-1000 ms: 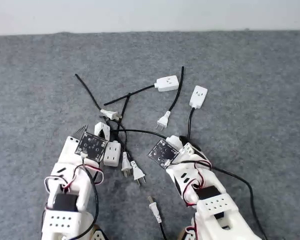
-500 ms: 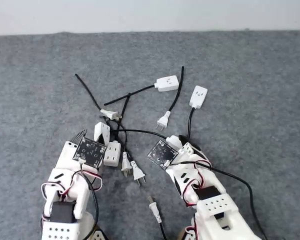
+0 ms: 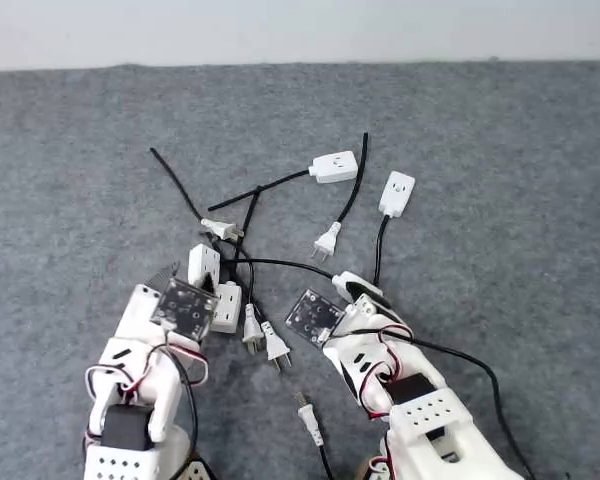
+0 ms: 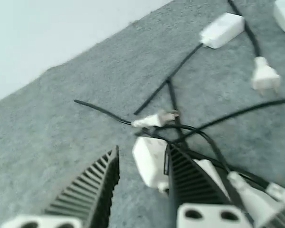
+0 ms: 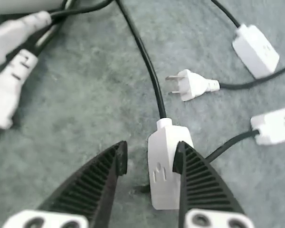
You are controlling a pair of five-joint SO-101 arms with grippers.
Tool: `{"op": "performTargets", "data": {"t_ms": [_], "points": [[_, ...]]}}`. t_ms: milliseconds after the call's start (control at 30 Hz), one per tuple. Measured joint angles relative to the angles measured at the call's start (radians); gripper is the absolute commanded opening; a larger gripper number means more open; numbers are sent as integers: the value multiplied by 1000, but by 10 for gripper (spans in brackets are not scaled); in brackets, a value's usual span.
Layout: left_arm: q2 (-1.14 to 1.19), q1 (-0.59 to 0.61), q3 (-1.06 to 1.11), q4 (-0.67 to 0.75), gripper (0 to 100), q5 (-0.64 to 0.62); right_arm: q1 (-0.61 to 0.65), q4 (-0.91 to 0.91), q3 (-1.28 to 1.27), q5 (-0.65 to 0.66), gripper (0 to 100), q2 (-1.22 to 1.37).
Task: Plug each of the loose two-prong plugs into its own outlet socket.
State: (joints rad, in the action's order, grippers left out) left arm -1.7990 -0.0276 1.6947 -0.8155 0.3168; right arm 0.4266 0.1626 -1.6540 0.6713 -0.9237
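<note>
Carpet [image 3: 500,150] ahead carries a tangle of cords [image 3: 275,188]. Your right gripper [image 5: 150,153] stands wide astride a white socket [image 5: 164,164], whose long axis runs out along the fingers [image 5: 104,180]. Your left gripper [image 4: 143,154], equally wide, has a second socket [image 4: 149,164] beside one finger.

place: robot test bench | grey felt mat [image 3: 540,150] | plain white wall [image 3: 300,30]

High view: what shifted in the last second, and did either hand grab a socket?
The left hand and right hand each drew back slightly toward their bases, uncovering more of the left-side socket and right-side socket ahead of them. Nothing was gripped or released; both hands are open. The loose plugs and far sockets lie as before.
</note>
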Motion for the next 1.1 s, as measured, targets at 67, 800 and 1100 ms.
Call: {"op": "performTargets", "data": {"t_ms": [67, 800, 1100], "points": [[0, -44, 0, -37, 159, 0, 0, 0, 0, -75, 154, -8], [0, -140, 0, -97, 159, 0, -51, 356, -20, -525, 154, -585], [0, -140, 0, -97, 159, 0, 31, 695, -18, -528, 156, -852]]}}
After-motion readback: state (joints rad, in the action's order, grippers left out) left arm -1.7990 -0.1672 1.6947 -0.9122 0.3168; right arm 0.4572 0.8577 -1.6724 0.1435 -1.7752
